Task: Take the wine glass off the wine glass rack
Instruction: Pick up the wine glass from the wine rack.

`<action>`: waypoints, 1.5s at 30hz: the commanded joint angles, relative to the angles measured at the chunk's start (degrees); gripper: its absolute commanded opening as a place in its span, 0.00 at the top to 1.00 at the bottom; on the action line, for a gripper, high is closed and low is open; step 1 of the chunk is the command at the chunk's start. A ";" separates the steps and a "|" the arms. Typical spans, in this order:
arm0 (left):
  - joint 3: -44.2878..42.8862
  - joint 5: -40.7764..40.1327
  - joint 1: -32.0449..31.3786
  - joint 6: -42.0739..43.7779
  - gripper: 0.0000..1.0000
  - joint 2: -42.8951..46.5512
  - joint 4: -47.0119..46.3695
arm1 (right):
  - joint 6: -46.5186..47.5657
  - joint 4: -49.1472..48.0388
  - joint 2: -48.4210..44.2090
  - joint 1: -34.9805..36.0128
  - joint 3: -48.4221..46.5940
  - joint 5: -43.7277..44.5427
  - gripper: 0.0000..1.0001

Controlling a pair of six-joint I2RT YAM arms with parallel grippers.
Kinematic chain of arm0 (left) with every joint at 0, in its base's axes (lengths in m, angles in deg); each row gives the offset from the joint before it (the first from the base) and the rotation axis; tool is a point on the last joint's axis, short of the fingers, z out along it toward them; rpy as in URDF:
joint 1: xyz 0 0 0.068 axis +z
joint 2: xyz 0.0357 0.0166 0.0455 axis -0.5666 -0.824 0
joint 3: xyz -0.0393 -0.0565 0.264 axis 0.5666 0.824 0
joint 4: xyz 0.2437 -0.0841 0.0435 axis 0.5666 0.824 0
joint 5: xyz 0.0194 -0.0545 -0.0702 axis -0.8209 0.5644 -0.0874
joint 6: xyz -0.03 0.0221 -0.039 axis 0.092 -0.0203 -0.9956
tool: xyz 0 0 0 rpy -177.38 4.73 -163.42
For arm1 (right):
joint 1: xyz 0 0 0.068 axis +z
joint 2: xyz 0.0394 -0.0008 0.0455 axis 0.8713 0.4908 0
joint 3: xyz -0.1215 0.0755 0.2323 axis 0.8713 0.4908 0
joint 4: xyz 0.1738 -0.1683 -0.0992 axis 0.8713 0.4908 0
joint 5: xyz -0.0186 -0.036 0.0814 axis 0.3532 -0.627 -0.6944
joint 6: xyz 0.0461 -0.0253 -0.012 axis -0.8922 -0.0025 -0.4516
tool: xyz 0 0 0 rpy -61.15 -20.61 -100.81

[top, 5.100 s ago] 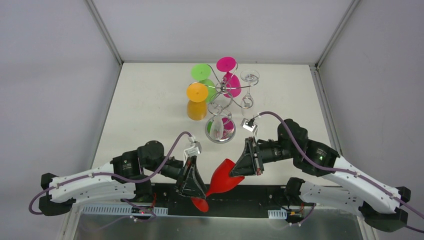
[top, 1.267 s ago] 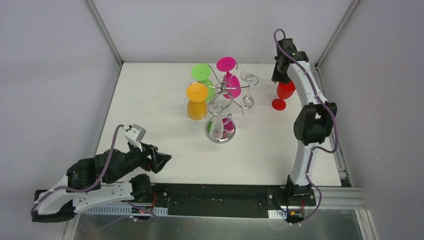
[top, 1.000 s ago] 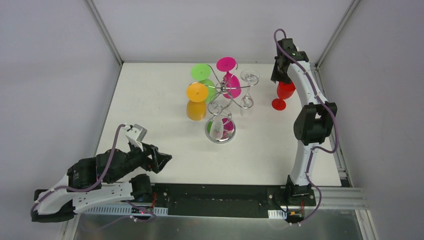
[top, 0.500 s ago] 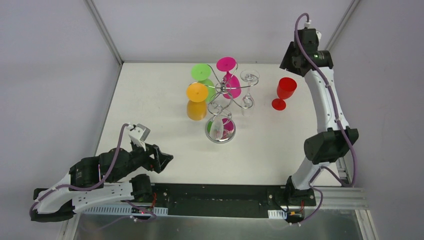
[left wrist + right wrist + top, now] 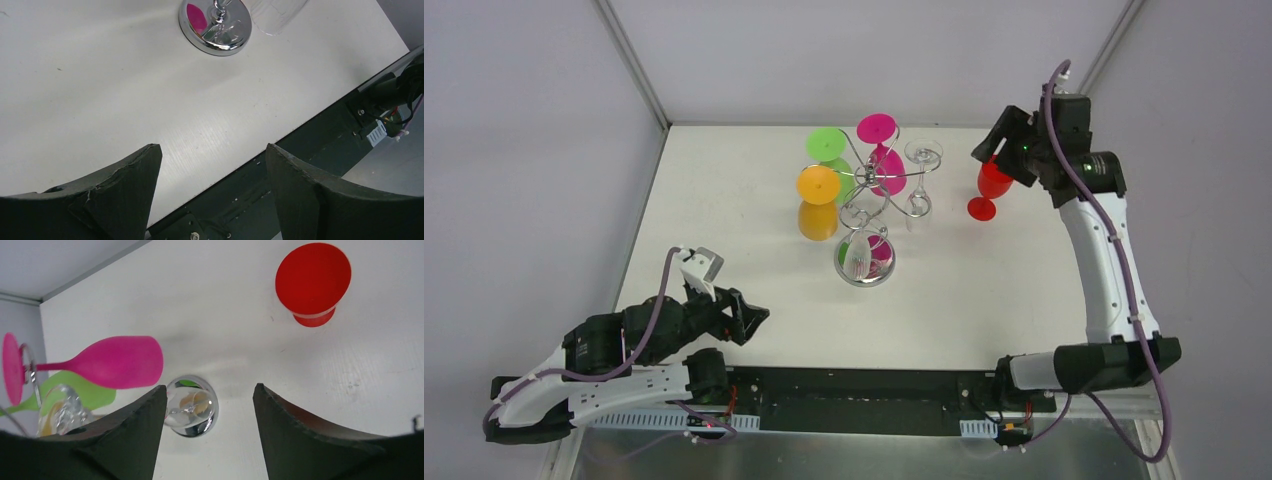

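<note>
The red wine glass point(image 5: 992, 186) stood upright on the white table point(image 5: 724, 220), off the wine glass rack point(image 5: 871, 195) and at about 3 o'clock from its twisted stem, well apart from the chrome wires. From the right wrist view its round red mouth showed from above at roughly 1 o'clock, with nothing touching it. The right gripper point(image 5: 1012, 152) hung above the glass, a little toward 1 o'clock of it in the top view, its two dark fingers spread wide and holding nothing. Five other glasses hung upside down from the rack's curled arms: an orange glass point(image 5: 818, 200) at 9 o'clock of the hub, a green glass point(image 5: 829, 150) at 10 o'clock, a magenta glass point(image 5: 879, 145) at 12 o'clock, a clear glass point(image 5: 921, 170) at 2 o'clock and another clear glass at 6 o'clock. The rack's round mirrored base sat on the table at 6 o'clock of the hub. The left gripper point(image 5: 749, 320) hung well above the table near its front edge, at about 8 o'clock from that base and well apart from it, its fingers parted and empty, with bare table between them in the left wrist view.
</note>
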 commanded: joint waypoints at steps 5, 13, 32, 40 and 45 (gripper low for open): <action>-0.02 -1.95 -0.57 -0.29 0.21 -1.81 1.02 | -8.64 -8.90 -11.25 -0.10 5.56 -15.04 0.31; -0.11 -2.78 -0.63 -0.61 0.21 -2.48 1.37 | -16.29 -15.16 -11.22 -0.10 7.40 -23.53 0.31; -0.11 -3.13 -0.59 -0.74 0.21 -2.13 1.55 | -25.06 -22.47 -6.97 -0.08 9.32 -29.36 0.36; -0.08 -3.15 -0.62 -0.74 0.21 -2.22 1.57 | -26.28 -23.45 -5.56 0.58 9.38 -29.81 0.38; -0.11 -3.10 -0.59 -0.72 0.21 -2.22 1.55 | -26.75 -23.80 -4.97 1.28 9.49 -29.51 0.39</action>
